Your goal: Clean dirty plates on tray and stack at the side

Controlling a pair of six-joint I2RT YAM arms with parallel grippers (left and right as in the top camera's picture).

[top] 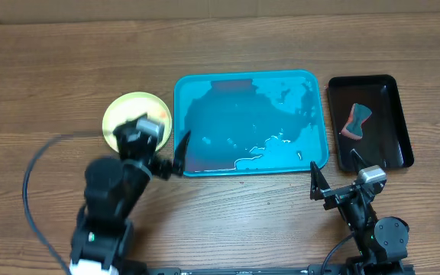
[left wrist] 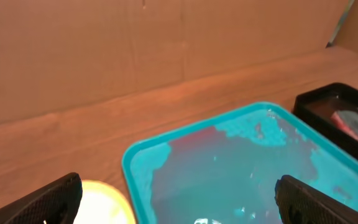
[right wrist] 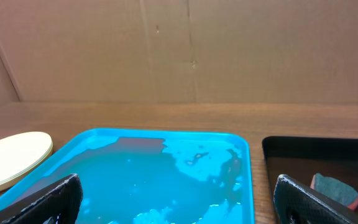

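The teal-blue tray (top: 250, 122) lies at the table's middle with no plates on it, only water and reddish smears; it also shows in the left wrist view (left wrist: 229, 168) and the right wrist view (right wrist: 160, 174). A pale yellow plate with a green rim (top: 128, 114) lies left of the tray, topmost of what may be a stack; it shows in the left wrist view (left wrist: 101, 202) and the right wrist view (right wrist: 11, 158). The light blue plate is not visible. My left gripper (top: 173, 156) is open and empty at the tray's front left corner. My right gripper (top: 323, 183) is open and empty before the tray's front right corner.
A smaller black tray (top: 370, 122) stands right of the teal tray and holds a red and grey sponge (top: 356, 121). A cardboard wall closes the back of the table. A black cable loops at the front left.
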